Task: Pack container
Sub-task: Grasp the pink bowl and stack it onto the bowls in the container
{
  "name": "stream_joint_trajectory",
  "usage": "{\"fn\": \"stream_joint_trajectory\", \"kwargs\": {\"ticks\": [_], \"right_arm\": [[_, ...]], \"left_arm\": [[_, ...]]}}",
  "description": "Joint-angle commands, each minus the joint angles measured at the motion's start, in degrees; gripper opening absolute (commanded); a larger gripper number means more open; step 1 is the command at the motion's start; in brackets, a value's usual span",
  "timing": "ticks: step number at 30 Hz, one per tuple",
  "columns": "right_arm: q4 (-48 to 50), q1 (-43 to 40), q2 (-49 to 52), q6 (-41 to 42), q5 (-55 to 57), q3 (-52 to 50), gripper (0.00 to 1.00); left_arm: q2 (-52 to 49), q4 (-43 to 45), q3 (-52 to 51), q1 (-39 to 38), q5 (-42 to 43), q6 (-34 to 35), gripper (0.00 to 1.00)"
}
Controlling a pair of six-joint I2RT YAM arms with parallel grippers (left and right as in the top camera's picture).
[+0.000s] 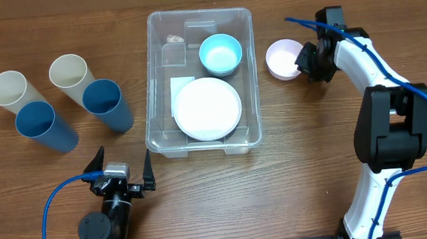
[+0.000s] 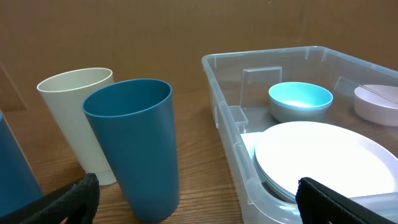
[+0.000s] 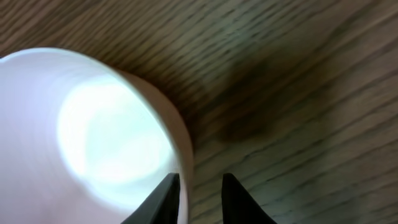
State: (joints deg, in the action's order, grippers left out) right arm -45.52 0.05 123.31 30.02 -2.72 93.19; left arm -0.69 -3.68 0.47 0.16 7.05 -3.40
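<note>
the container (image 1: 150, 79), a large clear plastic bin, stands on the wooden table (image 1: 292, 167) at the middle of the overhead view, its long side running away from the robot. inside it a white plate (image 1: 207, 109) lies flat at the near end, partly covering a white label (image 1: 180, 83) on the base, and a light blue bowl (image 1: 220, 53) sits upright beyond the plate, toward the far right corner

just outside the bin's right wall, near its far end, a pale pink bowl (image 1: 283, 58) stands on the table. the right gripper (image 1: 309, 61) is at this bowl's right edge. in the right wrist view its two fingers stand close together astride the rim, the left finger over the bowl's inside and the right finger outside above the wood; whether they actually pinch the rim i cannot tell

the left gripper (image 1: 123, 154) is raised at the near edge of the table, in front of the bin's near left corner, its fingers spread wide with nothing between them

left of the bin stand four upright cups: two cream cups (image 1: 8, 87) (image 1: 68, 69) and, just in front of each, two dark blue cups (image 1: 34, 118) (image 1: 102, 96)
</note>
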Motion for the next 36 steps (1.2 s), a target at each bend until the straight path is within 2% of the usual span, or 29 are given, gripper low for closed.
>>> {"fn": "stream_joint_trajectory", "kwargs": {"ticks": [1, 2, 5, 8, 12, 14, 15, 20, 26, 29, 36], "right_arm": [[0.50, 1.33, 0.39, 0.02, 0.04, -0.26, 0.11], [0.50, 1.49, 0.39, 0.02, 0.04, -0.24, 0.04], [-1.29, 0.85, 0.35, 0.02, 0.04, 1.53, 0.04], [-7.87, -0.72, -0.61, -0.02, 0.04, 8.83, 0.04], [-17.59, -2.43, -2.97, -0.24, 0.07, 24.11, 0.04], [-25.22, -1.03, -4.37, -0.68, -0.46, 37.88, 0.04], [-25.57, 0.11, -4.72, -2.12, -1.77, 39.26, 0.04], [-25.51, 8.46, -5.53, -3.48, -2.84, 39.63, 0.04], [-24.35, 20.61, -3.48, -3.41, 4.11, 39.52, 0.04], [-22.36, 23.34, -0.59, -3.39, 4.81, 38.36, 0.04], [-19.52, 23.61, 5.75, -3.02, 4.81, 35.30, 0.04]], "left_arm": [[0.39, -0.11, -0.20, 0.61, -0.15, -0.72, 1.00], [0.39, -0.11, -0.20, 0.61, -0.15, -0.70, 1.00], [0.39, -0.11, -0.20, 0.61, -0.15, -0.72, 1.00], [0.39, -0.11, -0.20, 0.61, -0.17, -0.70, 1.00], [0.39, -0.11, -0.20, 0.61, -0.17, -0.70, 1.00], [0.39, -0.11, -0.20, 0.61, -0.15, -0.70, 1.00], [0.39, -0.11, -0.20, 0.61, -0.15, -0.70, 1.00], [0.39, -0.11, -0.20, 0.61, -0.17, -0.72, 1.00], [0.39, -0.11, -0.20, 0.61, -0.15, -0.70, 1.00], [0.39, -0.11, -0.20, 0.61, -0.17, -0.70, 1.00], [0.39, -0.11, -0.20, 0.61, -0.17, -0.70, 1.00]]}}
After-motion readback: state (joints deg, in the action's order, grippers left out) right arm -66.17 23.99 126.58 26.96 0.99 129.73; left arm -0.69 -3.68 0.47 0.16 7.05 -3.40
